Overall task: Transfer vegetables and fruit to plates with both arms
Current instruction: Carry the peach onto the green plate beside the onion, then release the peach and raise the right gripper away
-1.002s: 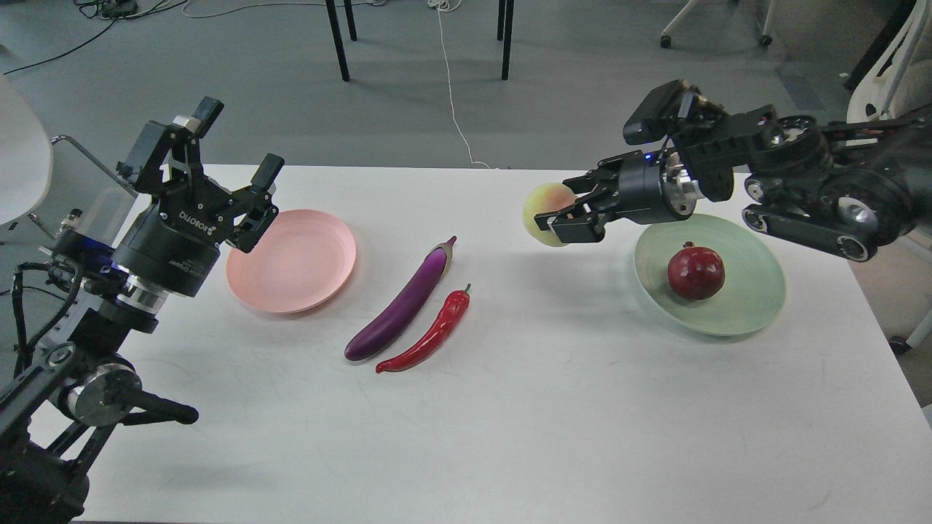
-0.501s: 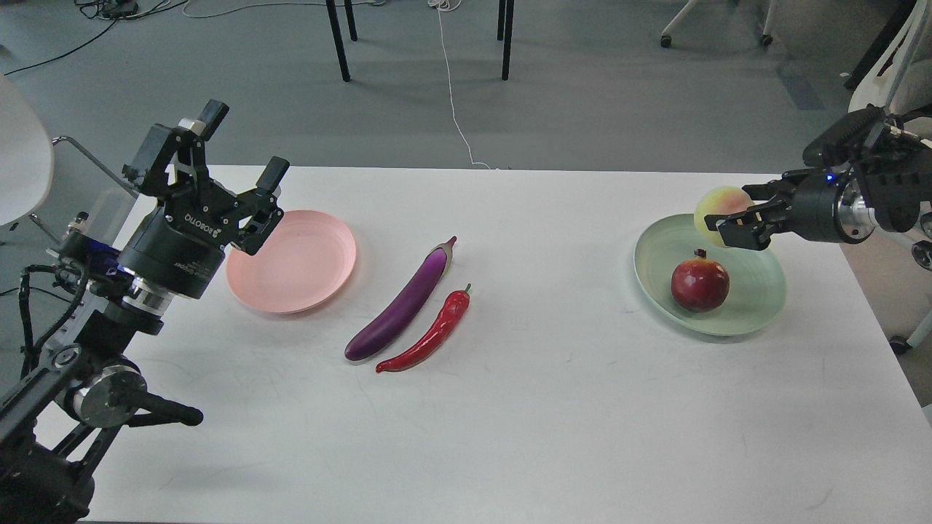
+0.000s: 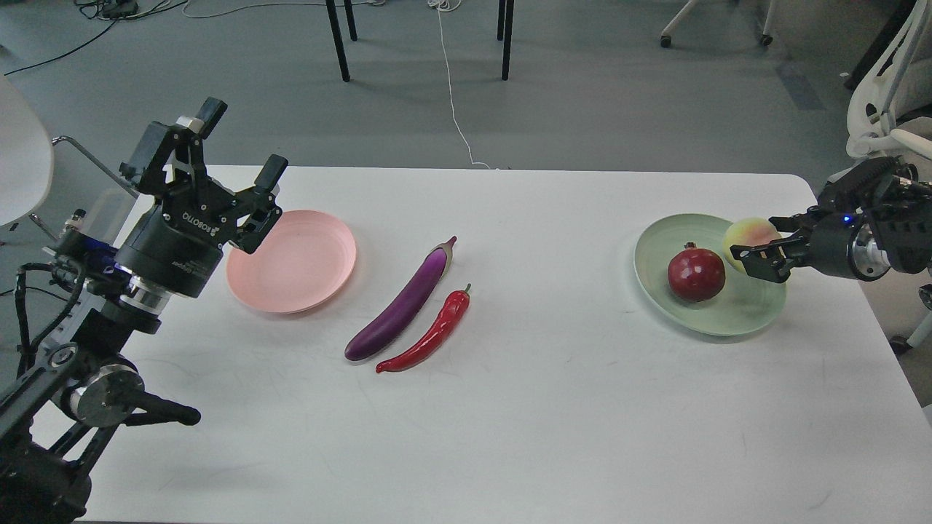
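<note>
Gripping the peach (image 3: 750,234) over the green plate (image 3: 677,316), your right gripper (image 3: 753,260) hung beside the pomegranate (image 3: 696,274); released there, you risked it rolling off. Your left gripper (image 3: 237,182) gaped empty by the pink plate (image 3: 306,284).

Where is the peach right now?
In the head view, the peach is far right, over the green plate, just beside the pomegranate, between the right gripper's fingers.
</note>
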`<state>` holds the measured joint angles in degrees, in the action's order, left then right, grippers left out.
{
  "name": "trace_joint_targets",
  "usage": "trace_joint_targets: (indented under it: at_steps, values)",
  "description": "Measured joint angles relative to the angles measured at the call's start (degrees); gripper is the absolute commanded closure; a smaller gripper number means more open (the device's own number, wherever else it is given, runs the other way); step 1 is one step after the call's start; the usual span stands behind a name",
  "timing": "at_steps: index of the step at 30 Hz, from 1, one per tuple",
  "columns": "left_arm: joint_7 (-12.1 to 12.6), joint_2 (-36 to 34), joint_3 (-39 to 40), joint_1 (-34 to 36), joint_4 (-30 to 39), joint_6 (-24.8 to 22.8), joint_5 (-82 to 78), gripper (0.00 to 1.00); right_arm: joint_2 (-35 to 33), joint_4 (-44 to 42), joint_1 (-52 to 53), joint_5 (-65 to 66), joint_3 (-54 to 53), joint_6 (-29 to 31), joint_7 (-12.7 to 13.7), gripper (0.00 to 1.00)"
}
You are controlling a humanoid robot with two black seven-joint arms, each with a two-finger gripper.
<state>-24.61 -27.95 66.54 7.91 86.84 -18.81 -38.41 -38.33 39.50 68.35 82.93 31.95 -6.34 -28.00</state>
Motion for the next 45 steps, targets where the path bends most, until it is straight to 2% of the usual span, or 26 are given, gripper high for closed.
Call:
trace_joint_targets:
  at_steps: [2,5,15,21,24,28,32,36,40,45]
  values:
    - [0.0,0.0,0.0,0.0,0.0,0.0,0.0,0.02,0.1,-0.1,-0.3,0.0,0.0,-0.3,0.0,0.11]
    - [0.0,0.0,0.0,0.0,0.0,0.0,0.0,0.02,0.1,-0.2,-0.3,-0.1,-0.1,-0.6,0.0,0.07]
    - [-0.1,0.2,0.1,0.1,0.0,-0.1,0.0,0.02,-0.4,0.3,0.0,-0.5,-2.8,-0.7,0.0,0.04]
    - [-0.1,-0.1,0.1,0.3,0.0,0.1,-0.7,0.02,-1.5,2.1,0.1,-2.1,-14.5,-0.7,0.0,0.03]
    - [-0.1,-0.2,0.0,0.5,0.0,0.1,-2.8,0.02,-2.2,5.6,-0.8,-8.7,-22.2,-0.2,0.0,0.02]
    - [-0.2,-0.1,-0.3,0.7,0.8,0.1,-6.3,0.02,-3.1,10.6,-1.8,-28.2,-25.3,1.4,0.0,0.02]
    - [-0.2,0.1,-0.6,0.9,1.8,0.1,-10.0,0.02,-3.3,14.1,-2.2,-49.0,-27.4,6.3,0.0,0.02]
    - [-0.5,0.1,-0.8,1.5,2.2,0.1,-17.7,0.02,-3.3,16.2,-3.7,-68.7,-31.6,14.8,0.0,0.02]
    - [-1.2,-0.4,-1.1,2.4,3.6,0.1,-25.6,0.02,-2.3,15.4,-8.2,-79.1,-37.3,23.5,0.0,0.02]
    - [-1.4,-2.1,-2.8,3.8,5.0,0.1,-35.4,0.02,-0.9,12.8,-15.3,-82.2,-43.7,30.8,0.0,0.02]
